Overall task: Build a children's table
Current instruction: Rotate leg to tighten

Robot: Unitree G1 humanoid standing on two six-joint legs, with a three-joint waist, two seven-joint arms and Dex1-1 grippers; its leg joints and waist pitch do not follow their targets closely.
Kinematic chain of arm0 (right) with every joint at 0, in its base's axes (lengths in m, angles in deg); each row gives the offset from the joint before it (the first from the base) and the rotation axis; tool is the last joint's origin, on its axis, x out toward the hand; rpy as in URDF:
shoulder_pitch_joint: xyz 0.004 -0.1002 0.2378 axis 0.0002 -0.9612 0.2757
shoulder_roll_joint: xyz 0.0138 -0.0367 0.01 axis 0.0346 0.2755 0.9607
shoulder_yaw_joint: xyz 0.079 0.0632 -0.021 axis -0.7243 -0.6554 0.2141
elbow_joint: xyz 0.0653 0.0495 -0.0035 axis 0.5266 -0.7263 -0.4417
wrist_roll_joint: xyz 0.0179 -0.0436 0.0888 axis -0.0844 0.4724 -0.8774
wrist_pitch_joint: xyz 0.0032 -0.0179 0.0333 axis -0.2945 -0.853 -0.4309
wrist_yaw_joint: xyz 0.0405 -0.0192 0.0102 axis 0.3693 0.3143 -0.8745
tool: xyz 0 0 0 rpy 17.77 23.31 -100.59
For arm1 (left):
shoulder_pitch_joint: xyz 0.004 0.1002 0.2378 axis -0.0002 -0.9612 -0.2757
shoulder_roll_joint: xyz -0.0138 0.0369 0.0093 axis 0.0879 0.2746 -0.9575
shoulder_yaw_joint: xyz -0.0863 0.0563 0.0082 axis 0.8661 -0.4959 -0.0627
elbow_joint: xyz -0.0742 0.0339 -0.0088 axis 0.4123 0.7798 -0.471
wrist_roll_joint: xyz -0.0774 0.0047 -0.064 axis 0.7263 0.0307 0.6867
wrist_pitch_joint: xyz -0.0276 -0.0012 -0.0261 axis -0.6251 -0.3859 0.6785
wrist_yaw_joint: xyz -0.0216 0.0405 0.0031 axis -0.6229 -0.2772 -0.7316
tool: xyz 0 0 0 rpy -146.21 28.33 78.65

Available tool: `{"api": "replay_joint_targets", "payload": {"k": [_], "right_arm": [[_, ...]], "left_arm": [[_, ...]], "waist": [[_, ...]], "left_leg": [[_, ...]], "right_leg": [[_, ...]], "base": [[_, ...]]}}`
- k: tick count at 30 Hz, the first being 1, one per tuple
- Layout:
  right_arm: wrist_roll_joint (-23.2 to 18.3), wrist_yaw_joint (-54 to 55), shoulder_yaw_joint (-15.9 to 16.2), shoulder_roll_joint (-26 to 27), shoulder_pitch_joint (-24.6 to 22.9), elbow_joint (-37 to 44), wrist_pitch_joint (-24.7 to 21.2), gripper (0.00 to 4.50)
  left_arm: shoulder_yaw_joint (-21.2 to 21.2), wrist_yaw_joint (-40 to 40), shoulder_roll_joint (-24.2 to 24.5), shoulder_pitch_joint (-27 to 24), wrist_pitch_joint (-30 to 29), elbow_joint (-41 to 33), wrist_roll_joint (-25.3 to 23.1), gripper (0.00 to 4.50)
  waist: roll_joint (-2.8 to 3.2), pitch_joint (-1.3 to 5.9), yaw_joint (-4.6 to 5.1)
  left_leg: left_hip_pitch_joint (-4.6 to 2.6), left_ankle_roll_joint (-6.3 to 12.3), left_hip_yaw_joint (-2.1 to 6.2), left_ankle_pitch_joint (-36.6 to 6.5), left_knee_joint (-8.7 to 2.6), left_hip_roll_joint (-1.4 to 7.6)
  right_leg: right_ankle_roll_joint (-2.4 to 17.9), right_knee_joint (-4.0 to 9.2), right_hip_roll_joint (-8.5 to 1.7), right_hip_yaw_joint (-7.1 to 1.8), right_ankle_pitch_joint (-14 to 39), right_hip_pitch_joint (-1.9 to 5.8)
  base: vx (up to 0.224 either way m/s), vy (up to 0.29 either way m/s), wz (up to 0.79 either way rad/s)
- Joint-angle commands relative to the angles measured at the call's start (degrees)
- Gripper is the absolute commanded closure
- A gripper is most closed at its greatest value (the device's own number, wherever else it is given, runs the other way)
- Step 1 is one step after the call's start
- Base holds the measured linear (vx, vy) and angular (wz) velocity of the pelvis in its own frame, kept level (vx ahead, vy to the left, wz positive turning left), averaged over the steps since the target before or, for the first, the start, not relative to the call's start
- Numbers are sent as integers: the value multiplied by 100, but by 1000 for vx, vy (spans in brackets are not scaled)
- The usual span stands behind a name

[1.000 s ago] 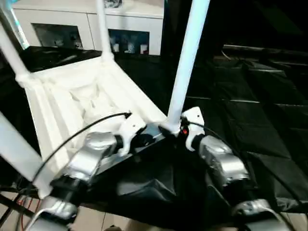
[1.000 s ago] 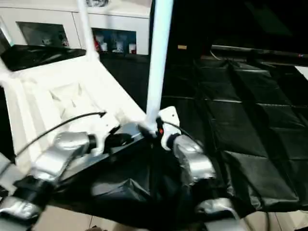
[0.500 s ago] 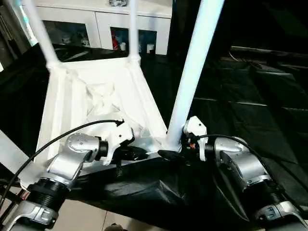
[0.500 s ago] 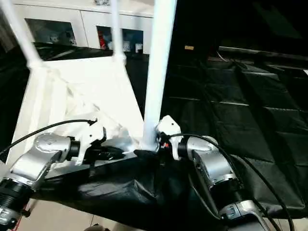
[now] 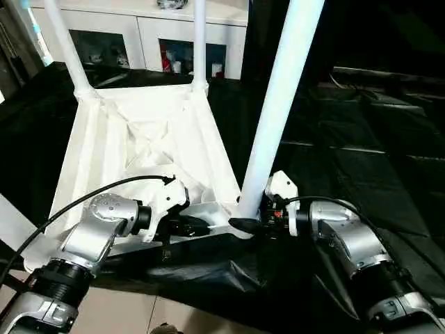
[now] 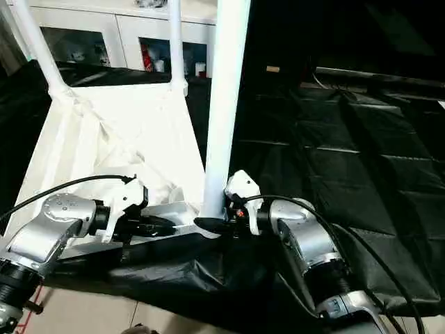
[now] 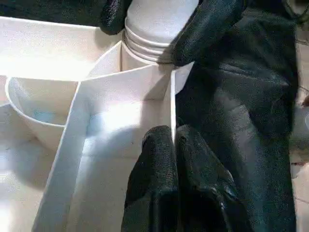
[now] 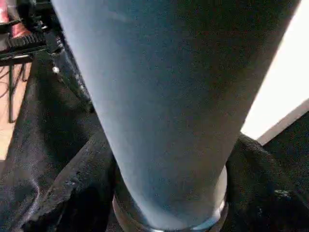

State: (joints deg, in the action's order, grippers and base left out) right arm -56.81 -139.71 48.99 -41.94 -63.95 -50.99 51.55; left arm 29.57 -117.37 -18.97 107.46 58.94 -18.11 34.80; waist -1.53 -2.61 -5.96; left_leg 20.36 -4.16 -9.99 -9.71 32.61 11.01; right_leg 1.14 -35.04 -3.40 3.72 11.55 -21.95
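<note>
Left wrist view: left hand (image 7: 175, 145) pinching table rim (image 7: 172, 104).

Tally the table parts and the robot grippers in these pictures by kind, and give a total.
Table top: 1
Legs standing in corner sockets: 4, two near legs and two far legs
Grippers: 2, the left gripper and the right gripper
Total: 7. A white bar at the left edge is the fourth leg.
</note>
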Motion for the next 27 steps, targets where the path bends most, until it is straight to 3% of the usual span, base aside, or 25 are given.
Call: {"api": "replay_joint_targets", "payload": {"k": [1,3,6,10,13,14,16,18,22,27], "right_arm": [[68,535,9,257,-30,-153,-128,179],[87,649,-15,301,-20,-196,-137,180],[196,2180,-312,1091,175,-712,-338,181],[286,2692,-322,1475,243,-831,-347,181],[426,2868,-146,1797,254,-850,-217,181],[396,2739,-122,1811,237,-824,-146,181],[277,2560,-172,1829,216,-757,-145,125],[189,2415,-210,1746,207,-671,-213,111],[315,2239,-134,1522,196,-594,-55,67],[155,1277,-61,985,155,-341,54,67]], "left_arm": [[-37,447,-330,151,-39,66,-31,450],[-19,537,-367,172,-14,106,-59,450],[118,1449,-885,398,-299,277,-190,450],[129,1918,-1154,494,-338,385,-344,450],[38,2097,-1389,518,-225,425,-444,450],[13,2057,-1411,510,-230,398,-428,450],[-34,1965,-1433,486,-241,345,-408,450],[-69,1817,-1375,439,-242,280,-384,450],[-116,1493,-1233,344,-230,141,-307,450],[-193,820,-863,187,-59,-7,-208,450]], "waist": [[-5,274,29],[-10,274,35],[-4,251,90],[12,247,127],[12,248,123],[-1,251,125],[4,250,124],[10,251,123],[12,254,119],[7,291,114]], "left_leg": [[-63,33,65,-1387,-387,247],[-67,-4,70,-1458,-386,237],[-99,-128,90,-1712,-403,224],[-95,-168,114,-1858,-420,231],[-102,-153,110,-1871,-419,229],[-92,-132,112,-1867,-423,228],[-81,-106,112,-1859,-430,231],[-87,-86,109,-1870,-429,233],[-72,-73,102,-1810,-430,234],[-32,66,87,-1465,-404,239]], "right_leg": [[1039,456,-500,-311,1443,199],[951,483,-510,-313,1714,203],[784,547,-515,-310,2365,154],[627,587,-518,-309,2607,126],[605,598,-521,-319,2559,112],[588,595,-517,-318,2541,119],[589,584,-509,-320,2443,121],[609,584,-511,-324,2402,118],[642,578,-514,-329,2293,128],[794,493,-491,-331,1558,190]], "base": [[0,0,0],[0,0,0],[0,0,0],[0,0,0],[0,0,0],[0,0,0],[0,0,0],[0,0,0],[0,0,0],[0,0,0]]}}
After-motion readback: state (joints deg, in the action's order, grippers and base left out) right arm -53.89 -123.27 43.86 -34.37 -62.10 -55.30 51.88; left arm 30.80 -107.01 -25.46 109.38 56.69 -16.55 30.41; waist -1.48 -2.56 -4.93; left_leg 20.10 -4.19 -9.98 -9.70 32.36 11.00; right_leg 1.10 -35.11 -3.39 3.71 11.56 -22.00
